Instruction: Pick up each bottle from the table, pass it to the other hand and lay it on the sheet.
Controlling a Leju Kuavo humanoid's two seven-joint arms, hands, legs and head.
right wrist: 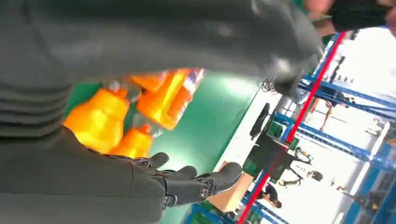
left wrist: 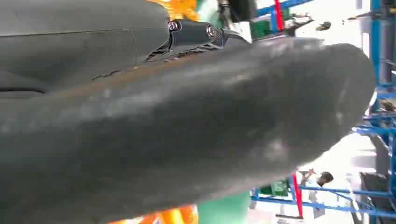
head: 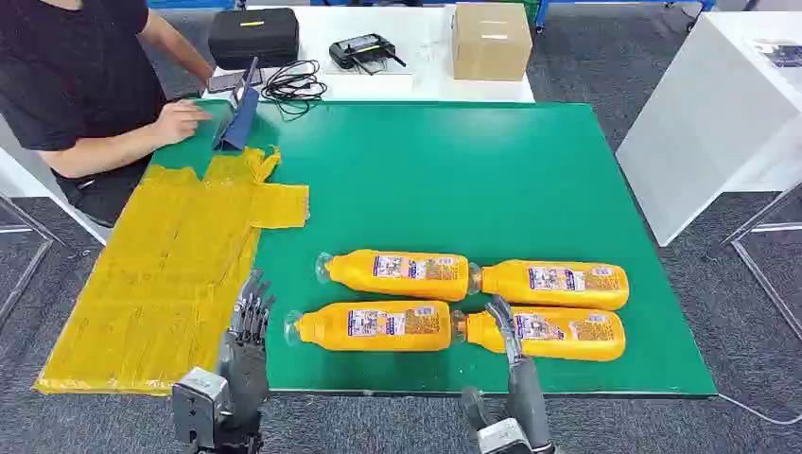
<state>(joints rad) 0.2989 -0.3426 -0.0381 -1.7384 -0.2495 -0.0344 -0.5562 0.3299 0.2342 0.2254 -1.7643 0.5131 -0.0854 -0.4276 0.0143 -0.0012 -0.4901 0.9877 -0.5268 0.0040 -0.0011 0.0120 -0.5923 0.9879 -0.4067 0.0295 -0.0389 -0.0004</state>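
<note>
Green cloth covers the big table (head: pixel 530 180), and one crinkly yellow sheet (head: pixel 161 274) lies on the table's left side. Four orange bottles lie flat on the green, to the right of the sheet, in two rows of two. The far row has the far left bottle (head: pixel 397 273) and the far right bottle (head: pixel 553 284). The near row has the near left bottle (head: pixel 374 326) and the near right bottle (head: pixel 549 333). The left hand (head: pixel 248 322) is over the sheet's near right edge, fingers straight and a little apart, holding nothing. The right hand (head: pixel 506 336) is held well above the table, fingers spread, holding nothing. One person (head: pixel 85 85) sits behind the sheet. One brown box (head: pixel 490 40) and one black case (head: pixel 252 36) sit far behind the green cloth.
</note>
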